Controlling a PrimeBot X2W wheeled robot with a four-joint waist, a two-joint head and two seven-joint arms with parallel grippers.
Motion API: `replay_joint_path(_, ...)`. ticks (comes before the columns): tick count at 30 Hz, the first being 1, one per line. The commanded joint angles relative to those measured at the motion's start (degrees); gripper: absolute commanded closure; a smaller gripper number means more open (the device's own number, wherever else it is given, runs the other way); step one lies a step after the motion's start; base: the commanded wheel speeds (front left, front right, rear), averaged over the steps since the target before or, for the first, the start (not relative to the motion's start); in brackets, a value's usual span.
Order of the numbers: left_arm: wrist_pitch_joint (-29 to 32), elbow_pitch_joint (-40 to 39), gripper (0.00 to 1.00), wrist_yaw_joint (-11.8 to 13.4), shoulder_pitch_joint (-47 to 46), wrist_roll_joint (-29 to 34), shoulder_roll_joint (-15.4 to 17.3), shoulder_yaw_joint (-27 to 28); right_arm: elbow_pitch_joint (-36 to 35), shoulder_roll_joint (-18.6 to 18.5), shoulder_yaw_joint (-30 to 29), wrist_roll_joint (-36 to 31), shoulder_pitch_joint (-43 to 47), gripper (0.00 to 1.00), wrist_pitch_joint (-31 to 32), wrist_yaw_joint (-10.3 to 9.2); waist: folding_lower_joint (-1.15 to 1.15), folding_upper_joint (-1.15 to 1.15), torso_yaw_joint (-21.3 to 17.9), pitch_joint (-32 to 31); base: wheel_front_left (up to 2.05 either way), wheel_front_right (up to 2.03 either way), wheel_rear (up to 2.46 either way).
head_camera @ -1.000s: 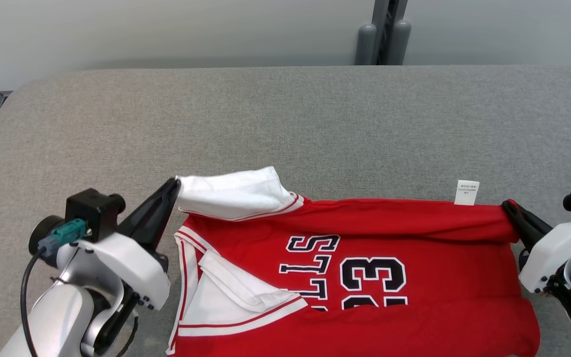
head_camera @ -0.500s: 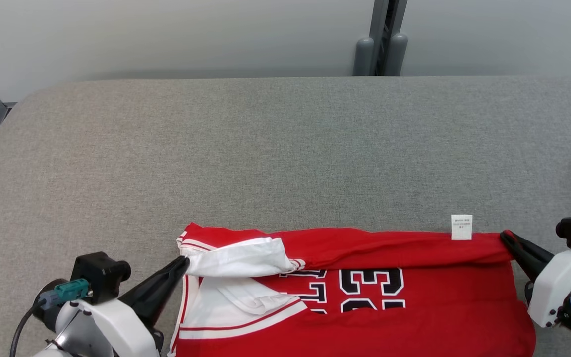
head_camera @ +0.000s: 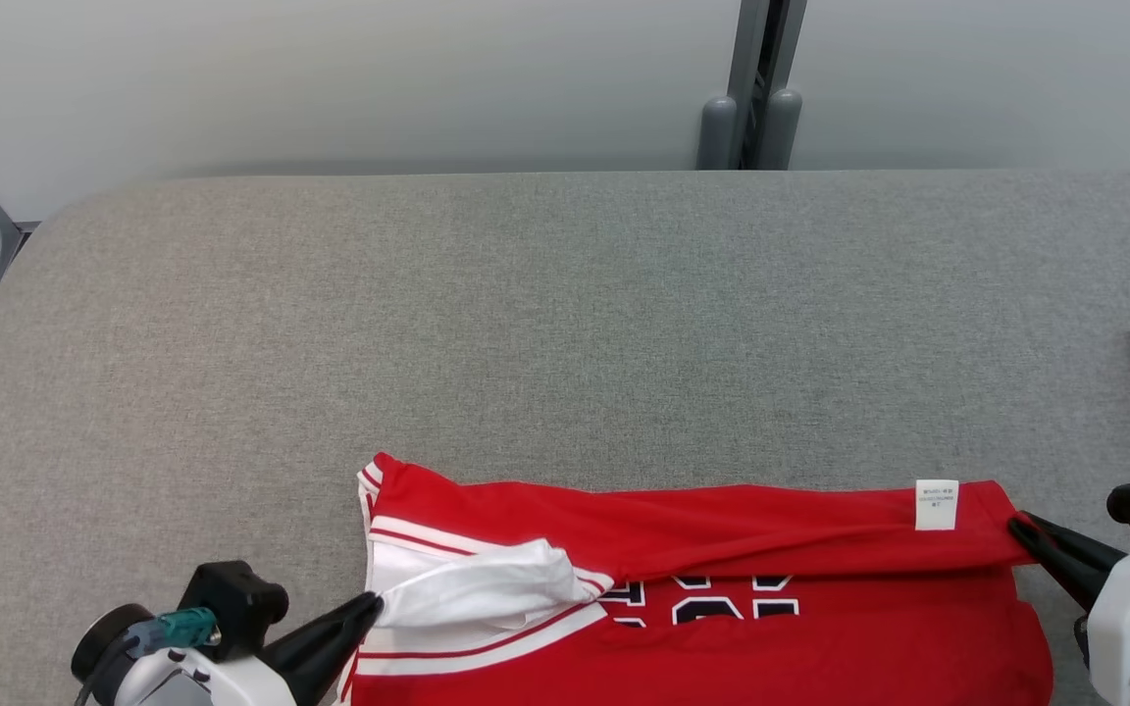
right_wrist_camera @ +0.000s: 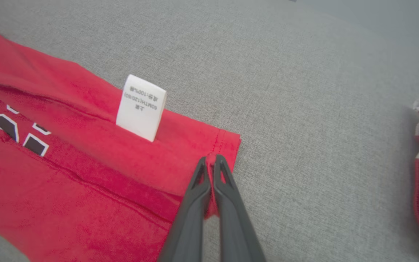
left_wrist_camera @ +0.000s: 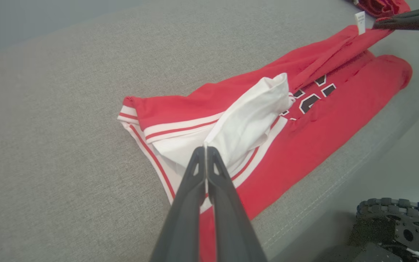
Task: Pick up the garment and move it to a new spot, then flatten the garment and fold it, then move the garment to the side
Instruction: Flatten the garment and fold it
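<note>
**Lay the fold down evenly**

The left pincer is clamped on the white sleeve. The right pincer is clamped on a red corner of the shirt, just beside the label. Between them the shirt lies along the near edge of the tabletop, its far side doubled over the print. For a clean fold, I judge both ends should travel level, at one pace, with the edge taut, and settle flat before release. The loose sleeve may bunch.
</note>
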Motion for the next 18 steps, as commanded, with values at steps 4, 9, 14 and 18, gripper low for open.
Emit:
replay_joint_path(4, 1.1, -0.3, 1.0, -0.4, 0.7, 0.8, 1.2, -1.1, -1.3, -1.2, 0.9, -3.7, 0.7, 1.0, 0.7, -0.04, 0.0, 0.0, -0.3, -0.3, 0.0, 0.0, 0.0)
replay_joint_path(9, 2.0, -0.2, 1.0, -0.4, 0.2, 2.2, 1.9, -2.3, -2.9, -1.6, 1.2, -5.5, 1.2, 0.0, 1.1, -0.04, 0.0, 0.0, -0.5, -0.1, 0.0, 0.0, 0.0)
replay_joint_path(14, 2.9, 0.5, 1.0, -0.5, 0.4, 2.9, 2.2, -3.4, -8.4, -3.7, 1.4, -5.3, 3.0, 0.0, 4.3, -0.04, 0.0, 0.0, -0.6, -0.3, 0.0, 0.0, 0.0)
replay_joint_path(18, 3.3, 1.1, 1.0, -0.3, 1.0, 3.8, 2.9, -4.1, -13.3, -6.6, 1.4, -5.3, 4.2, 0.0, 7.3, -0.04, 0.0, 0.0, -1.0, -0.6, 0.0, 0.0, 0.0)
